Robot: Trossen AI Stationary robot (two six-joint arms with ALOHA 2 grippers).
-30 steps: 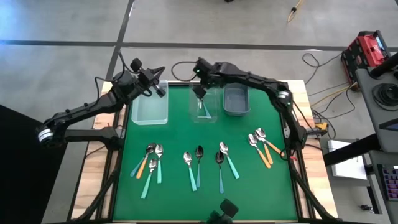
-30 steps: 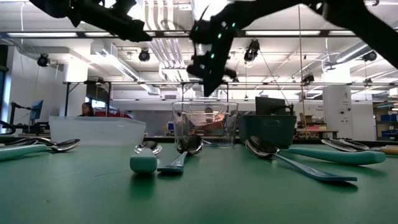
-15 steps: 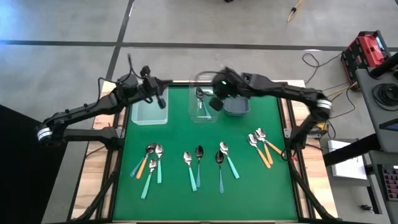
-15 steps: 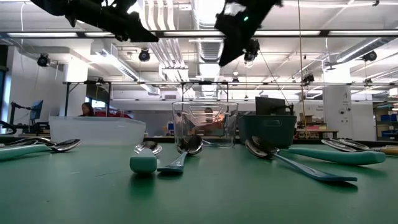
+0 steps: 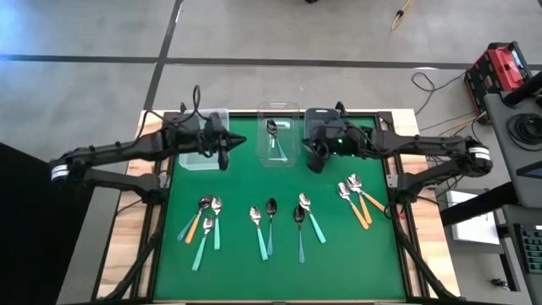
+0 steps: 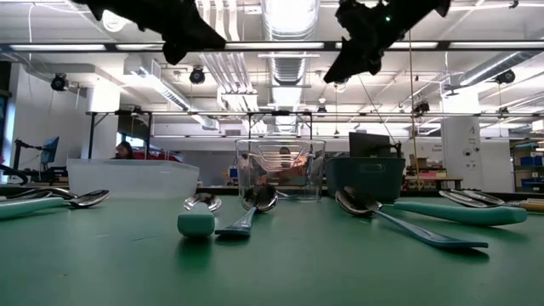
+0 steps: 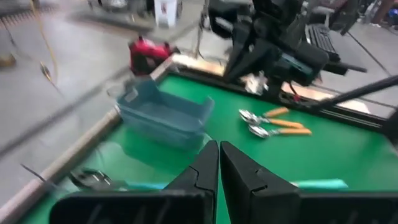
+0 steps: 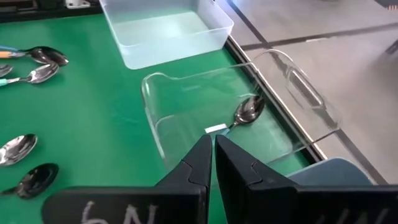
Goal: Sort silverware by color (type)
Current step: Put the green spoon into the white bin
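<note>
While one spoon (image 5: 272, 129) lies in the clear bin (image 5: 277, 158) at upper centre, both pincers, left (image 5: 230, 142) and right (image 5: 315, 159), hang pressed together and empty; next you must open one over the spoons (image 5: 269, 222) on the bench (image 5: 237, 271).

high: overhead | low: table-level | wrists: forward | shared: green mat (image 5: 254, 182)

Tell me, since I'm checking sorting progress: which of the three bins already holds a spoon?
The middle clear bin, between the left clear bin and the grey bin: one teal-handled spoon lies inside it.
</note>
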